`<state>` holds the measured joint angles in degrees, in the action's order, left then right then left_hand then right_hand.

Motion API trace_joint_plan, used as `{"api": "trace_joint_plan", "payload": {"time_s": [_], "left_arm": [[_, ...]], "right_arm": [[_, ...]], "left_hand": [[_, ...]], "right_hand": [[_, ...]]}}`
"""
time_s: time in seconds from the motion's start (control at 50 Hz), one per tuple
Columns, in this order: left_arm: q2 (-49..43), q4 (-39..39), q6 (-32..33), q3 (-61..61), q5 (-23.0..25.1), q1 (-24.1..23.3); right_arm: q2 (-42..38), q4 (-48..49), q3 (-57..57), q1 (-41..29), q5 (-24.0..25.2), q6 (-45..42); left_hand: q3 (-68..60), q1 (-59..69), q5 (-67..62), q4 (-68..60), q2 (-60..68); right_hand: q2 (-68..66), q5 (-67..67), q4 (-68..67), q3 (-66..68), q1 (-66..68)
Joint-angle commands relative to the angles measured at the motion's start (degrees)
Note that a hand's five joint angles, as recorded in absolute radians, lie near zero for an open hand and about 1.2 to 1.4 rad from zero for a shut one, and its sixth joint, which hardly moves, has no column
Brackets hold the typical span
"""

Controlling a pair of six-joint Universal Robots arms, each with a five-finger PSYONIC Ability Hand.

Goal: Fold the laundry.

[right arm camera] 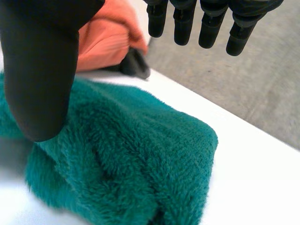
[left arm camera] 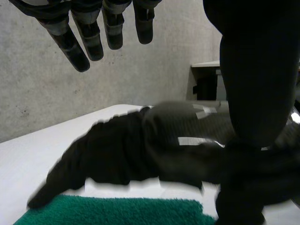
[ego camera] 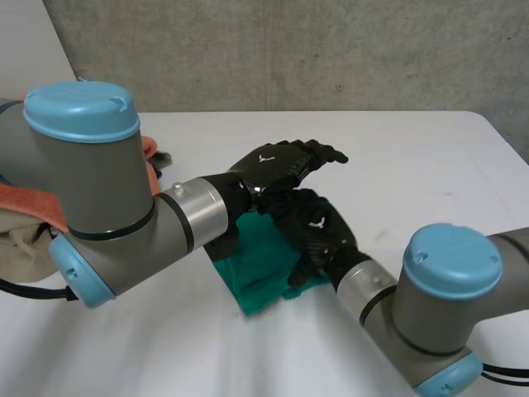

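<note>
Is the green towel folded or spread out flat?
Folded: the green towel sits as a thick, compact bundle with a rounded doubled edge.

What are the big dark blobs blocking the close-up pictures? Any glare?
Right wrist view: the right hand's own thumb, close to the camera, in front of the green towel. Left wrist view: the left hand's thumb, in front of the right hand. Head view: soft, even light.

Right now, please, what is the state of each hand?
Left hand: open, fingers straight, holding nothing.
Right hand: open over the towel, not gripping it.
</note>
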<state>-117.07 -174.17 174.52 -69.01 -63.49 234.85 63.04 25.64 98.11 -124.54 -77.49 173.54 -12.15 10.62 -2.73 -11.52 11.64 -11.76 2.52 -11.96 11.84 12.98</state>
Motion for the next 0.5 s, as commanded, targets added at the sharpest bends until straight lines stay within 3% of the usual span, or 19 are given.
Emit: {"api": "trace_joint_plan", "payload": {"time_s": [0.02,0.14,0.42,0.5], "left_arm": [[0.88,0.06,0.73,-0.95,-1.29,-0.36],[1.15,0.06,0.64,-1.04,-1.46,-0.36],[1.50,-0.12,0.47,-1.57,-1.46,0.34],[1.85,-0.29,0.38,-1.74,-1.46,0.78]], "right_arm": [[-0.19,-10.51,-2.49,3.69,-2.31,10.85],[-2.92,-19.13,-4.33,6.07,-1.70,17.00],[-7.22,-12.99,-6.18,6.16,-1.17,12.88],[-9.42,-11.75,-8.37,5.81,-1.17,12.53]], "left_hand": [[2.15,-0.62,2.73,1.52,-1.64],[2.15,-0.62,2.73,1.52,-1.64],[2.15,-0.62,2.73,1.52,-1.64],[2.15,-0.62,2.73,1.52,-1.64]], "right_hand": [[1.76,-2.52,1.96,-1.84,-2.98],[1.76,-2.52,1.96,-1.84,-2.98],[1.76,-2.52,1.96,-1.84,-2.98],[-5.80,5.03,-5.60,5.72,4.58]]}}
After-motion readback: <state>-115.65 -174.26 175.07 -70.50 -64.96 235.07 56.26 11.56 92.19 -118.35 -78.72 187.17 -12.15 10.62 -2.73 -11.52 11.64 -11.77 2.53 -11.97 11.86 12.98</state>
